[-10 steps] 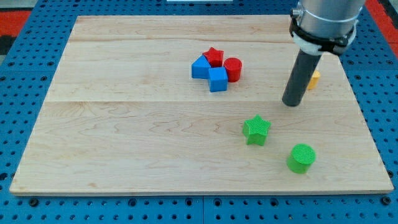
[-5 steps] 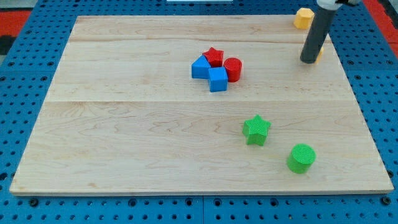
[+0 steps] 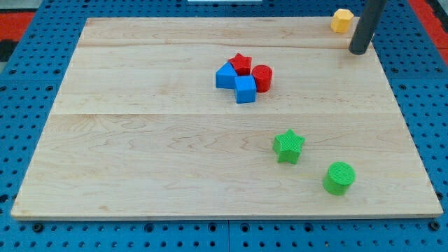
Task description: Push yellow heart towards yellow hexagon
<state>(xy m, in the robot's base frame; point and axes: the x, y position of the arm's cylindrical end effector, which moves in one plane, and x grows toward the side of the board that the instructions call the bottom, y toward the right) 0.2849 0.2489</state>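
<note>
A yellow hexagon (image 3: 341, 20) sits at the board's top right corner. My tip (image 3: 359, 51) rests on the board just below and to the right of it, a short gap away. The dark rod (image 3: 368, 24) rises from the tip to the view's top edge. The yellow heart does not show in this frame; it may be hidden behind the rod.
A red star (image 3: 240, 64), a red cylinder (image 3: 262, 77), a blue cube (image 3: 246, 89) and another blue block (image 3: 225, 75) cluster at the board's upper middle. A green star (image 3: 288, 145) and a green cylinder (image 3: 339, 177) lie at the lower right.
My tip has moved up the view and a little right, from the middle right to beside the yellow hexagon. The yellow heart, partly visible beside the rod earlier, is out of sight now.
</note>
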